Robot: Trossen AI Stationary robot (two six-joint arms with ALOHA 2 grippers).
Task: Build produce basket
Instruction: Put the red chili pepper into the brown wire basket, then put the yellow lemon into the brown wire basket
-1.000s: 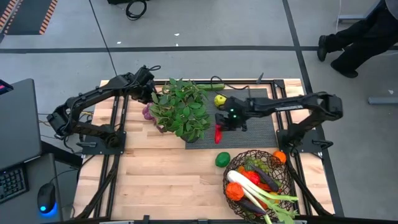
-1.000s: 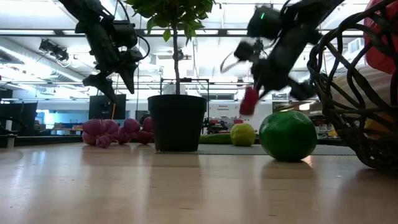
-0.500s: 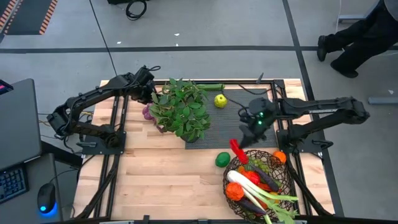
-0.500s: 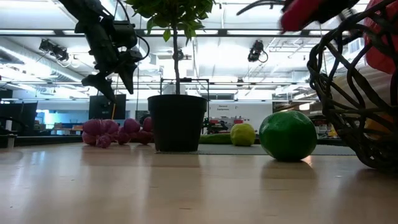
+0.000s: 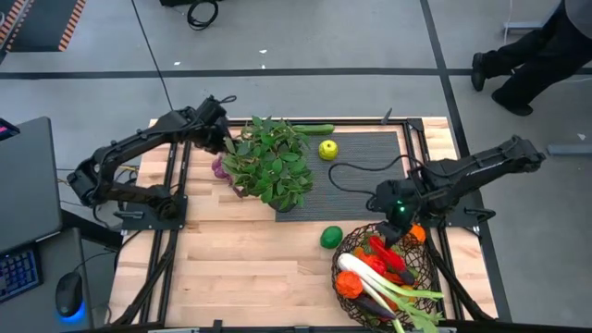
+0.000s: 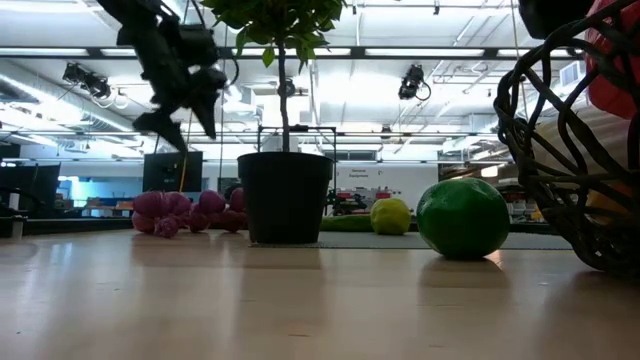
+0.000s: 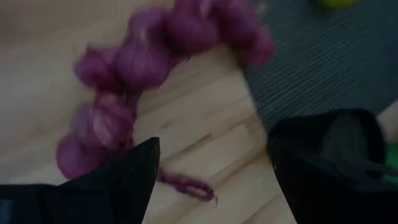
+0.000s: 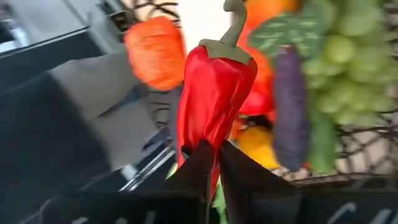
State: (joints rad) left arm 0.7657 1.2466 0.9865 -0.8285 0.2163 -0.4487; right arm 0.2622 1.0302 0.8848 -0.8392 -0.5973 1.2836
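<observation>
- The basket [image 5: 344, 265], round and woven from dark wire, sits at the near right corner of the wooden table [image 5: 250, 259]. Inside it I can see a leek [image 5: 388, 291] with its white stalk and green leaves, an orange tomato [image 5: 348, 285], green grapes [image 5: 396, 246], something dark purple and other red and orange pieces piled together.
- The right gripper [image 5: 392, 225] hovers over the basket's far rim, its fingers pinching the tip of a red chili [image 8: 211, 102].
- In the high view the chili [image 5: 383, 253] runs lengthwise from the gripper in over the basket's middle, stem end away from the fingers. The right wrist view shows its green stem leading, with the grapes and purple piece beside it.
- Another orange tomato [image 5: 416, 233] lies just outside the basket, by the right arm.
- A lime [image 5: 330, 237] rests on the bare wood just beside the basket's left rim.
- A lemon [image 5: 326, 149] and a cucumber [image 5: 313, 129] lie on the black ribbed mat [image 5: 370, 162] at the far side; the cucumber's long axis runs along the table's far edge.
- Purple onions [image 7: 130, 74] lie on the wood beside the potted plant [image 5: 270, 162].
- The left gripper [image 5: 220, 139] hangs above those onions with its fingers spread, holding nothing.
</observation>
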